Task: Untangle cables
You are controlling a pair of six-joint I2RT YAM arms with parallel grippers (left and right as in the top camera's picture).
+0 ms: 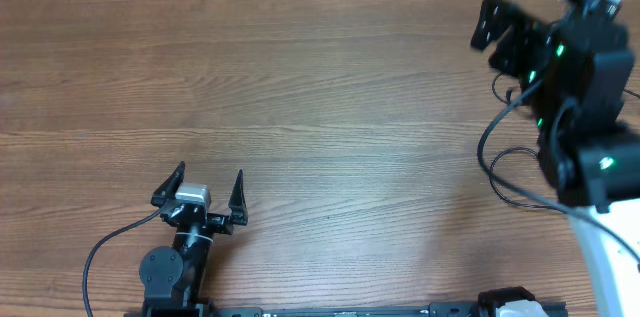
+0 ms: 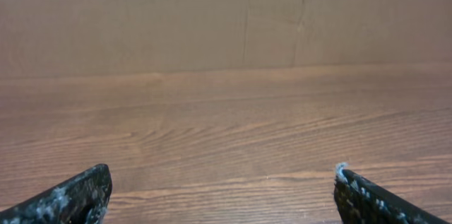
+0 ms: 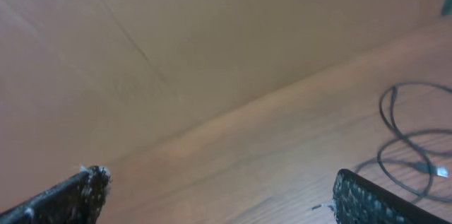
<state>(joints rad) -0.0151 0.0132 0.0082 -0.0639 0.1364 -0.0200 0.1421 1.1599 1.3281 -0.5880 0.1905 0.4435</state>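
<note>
Thin black cables lie in loose overlapping loops on the wooden table at the right edge of the right wrist view, with a small plug at one end. In the overhead view, thin black loops lie at the table's right side, partly hidden under the right arm. My right gripper is open and empty, raised at the far right and pointing left; in its wrist view the cables are off to the right of its fingers. My left gripper is open and empty near the front left, far from the cables. Its wrist view shows only bare wood and cardboard.
A brown cardboard wall stands along the table's far edge. The left arm's thicker black wire curves beside its base at the front. A white section of the right arm shows at the right edge.
</note>
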